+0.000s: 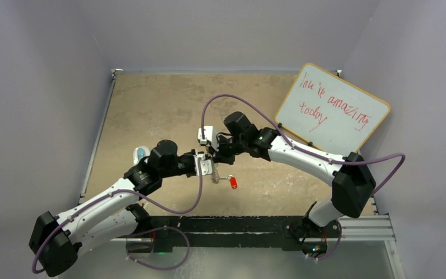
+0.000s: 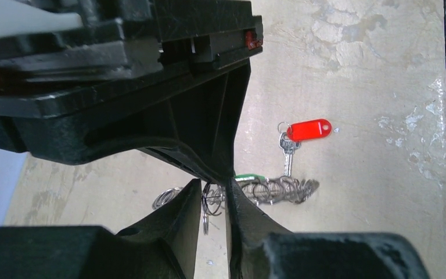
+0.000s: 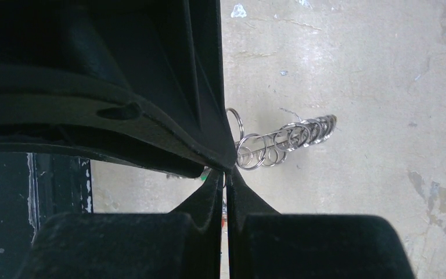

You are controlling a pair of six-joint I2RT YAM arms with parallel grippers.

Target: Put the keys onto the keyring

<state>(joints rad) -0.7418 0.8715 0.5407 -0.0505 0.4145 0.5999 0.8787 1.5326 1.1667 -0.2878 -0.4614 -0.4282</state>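
Low in the middle of the left wrist view, the left gripper [image 2: 214, 196] has its jaws narrowed around a few small loops of the keyring [image 2: 281, 189], which stretches rightward over the table [image 2: 360, 70] (seen edge-on, loops stacked). The right gripper [image 3: 225, 185] is clenched at the ring's end; whether it pinches a loop I cannot tell. The red key [image 2: 309, 129] sits just above the ring, right of centre. Only a sliver of the green key [image 2: 248, 176] shows beside the fingers.

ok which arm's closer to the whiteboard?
Right. The right arm runs just in front of the lower edge of the whiteboard, close to it. The left arm reaches in from the near left, with the right arm between it and the board.
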